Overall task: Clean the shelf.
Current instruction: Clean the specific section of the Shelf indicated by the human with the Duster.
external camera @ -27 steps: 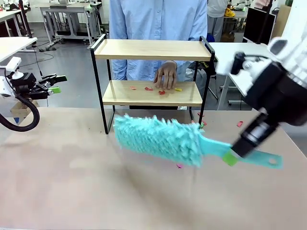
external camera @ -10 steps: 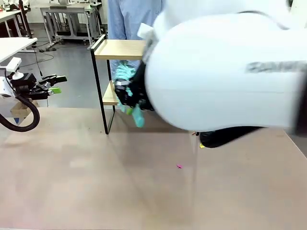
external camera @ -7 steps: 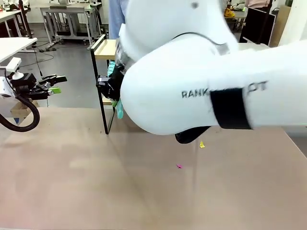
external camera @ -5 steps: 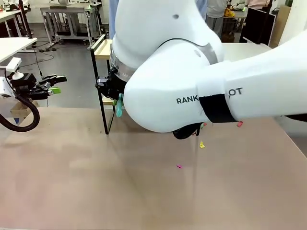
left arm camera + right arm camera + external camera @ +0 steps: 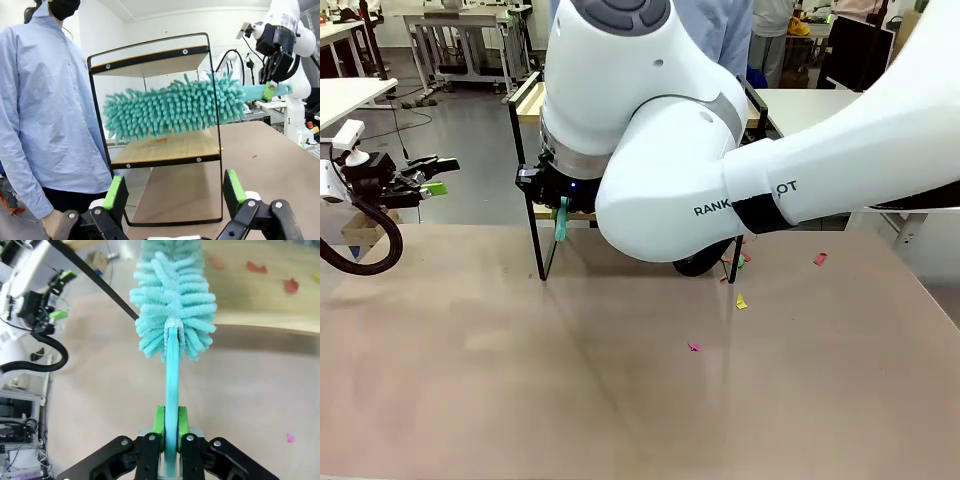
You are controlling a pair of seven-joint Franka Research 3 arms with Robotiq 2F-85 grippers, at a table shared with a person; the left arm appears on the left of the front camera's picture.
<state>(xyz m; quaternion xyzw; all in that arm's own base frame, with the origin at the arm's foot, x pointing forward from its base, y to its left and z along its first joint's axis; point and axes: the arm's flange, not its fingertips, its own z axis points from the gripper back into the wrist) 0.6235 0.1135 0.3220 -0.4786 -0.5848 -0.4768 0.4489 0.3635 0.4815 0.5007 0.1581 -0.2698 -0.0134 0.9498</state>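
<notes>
The right arm reaches across the middle, its bulky white joints in front of the shelf (image 5: 165,148), which stands at the far side of the table (image 5: 520,390). The right gripper (image 5: 170,422) is clamped on the handle of a teal duster (image 5: 175,107). The duster's fluffy head is held level between the two boards, above paper scraps (image 5: 255,267) on the lower one. The left gripper (image 5: 173,189) hangs off to the side, fingers spread wide.

Person (image 5: 45,100) behind shelf (image 5: 170,147); duster (image 5: 175,107) head btwn its boards, left end; scraps (image 5: 255,267) on lower board + table (image 5: 520,380), right side.
</notes>
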